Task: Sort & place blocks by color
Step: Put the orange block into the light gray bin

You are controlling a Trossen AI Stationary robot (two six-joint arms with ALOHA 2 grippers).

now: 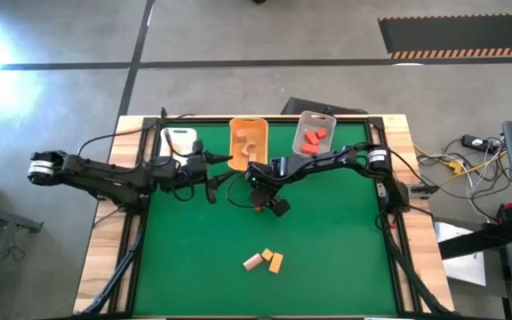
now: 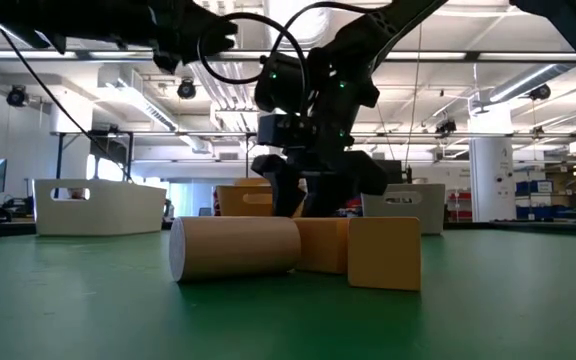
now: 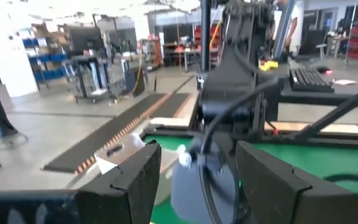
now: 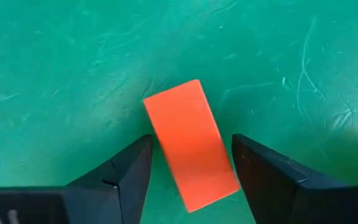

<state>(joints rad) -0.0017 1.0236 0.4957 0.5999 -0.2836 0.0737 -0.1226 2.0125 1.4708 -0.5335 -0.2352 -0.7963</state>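
A red bar block [image 4: 191, 144] lies flat on the green mat, and shows in the high view as a red speck [image 1: 258, 206]. My right gripper [image 4: 191, 163] [image 1: 261, 197] points down over it, open, one finger on each side of the block; I see no grip. My left gripper [image 3: 197, 180] [image 1: 212, 163] is open and empty, raised near the white bin and facing the right arm. A tan cylinder [image 2: 233, 248] [image 1: 253, 260] and yellow-orange blocks [image 2: 383, 252] [image 1: 274, 260] lie together on the mat near the table's near edge. Several red blocks [image 1: 314, 138] lie in the grey bin.
Three bins stand along the far edge: white [image 1: 178, 142], orange [image 1: 248, 142] holding tan pieces, and grey [image 1: 316, 120]. Both arms crowd the far middle of the mat [image 1: 194, 267]. Cables and gear lie on the floor to the table's right.
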